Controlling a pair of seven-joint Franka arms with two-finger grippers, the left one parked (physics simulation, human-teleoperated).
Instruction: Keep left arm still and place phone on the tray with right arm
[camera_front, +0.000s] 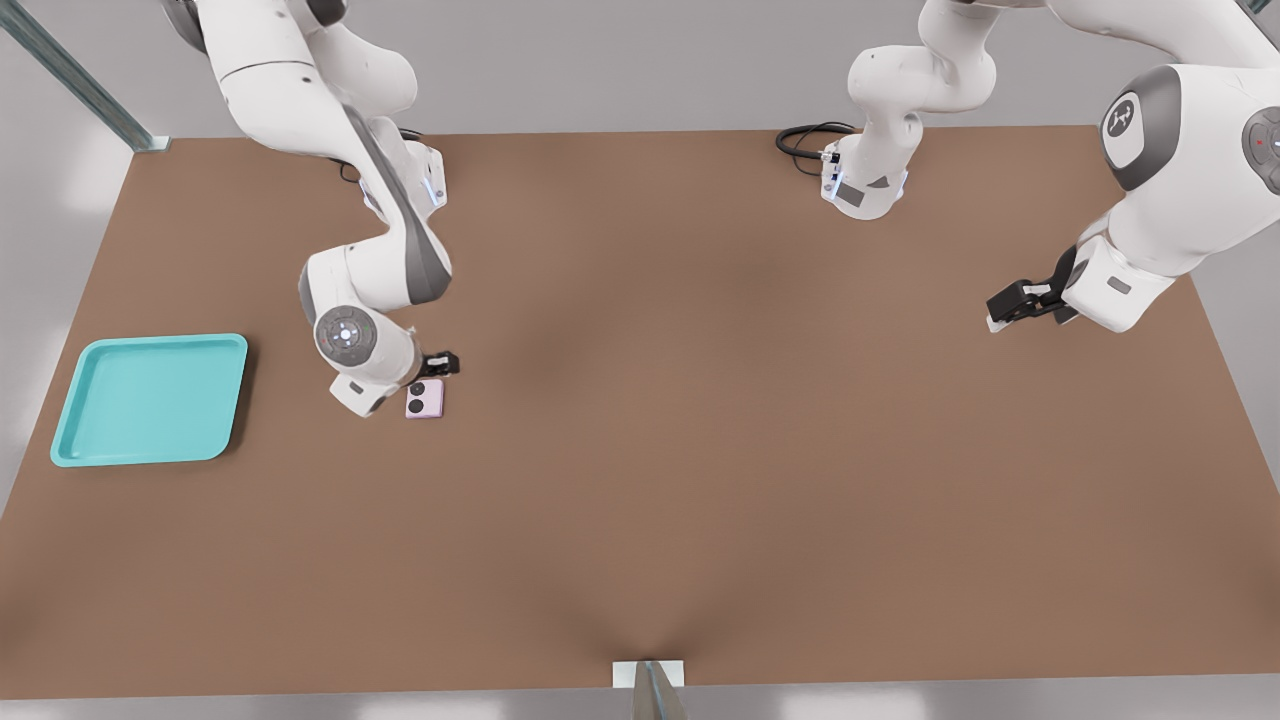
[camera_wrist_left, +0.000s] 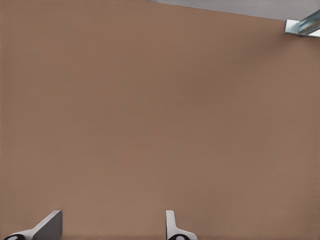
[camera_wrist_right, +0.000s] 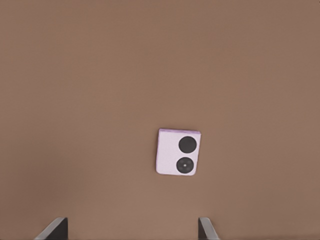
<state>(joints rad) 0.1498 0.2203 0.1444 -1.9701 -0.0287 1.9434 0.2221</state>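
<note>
text: none readable | sign: round white logo (camera_front: 1120, 117) on grey elbow cap, parked arm

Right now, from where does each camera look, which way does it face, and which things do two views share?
Front view: high above the table, looking down; both arms, the tray and the phone show, with the gripper over the phone.
Right wrist view: on the working wrist, looking down; phone beyond two open fingertips.
Left wrist view: on the parked wrist, facing bare table.
Shared: the front and right wrist views both show the phone.
</note>
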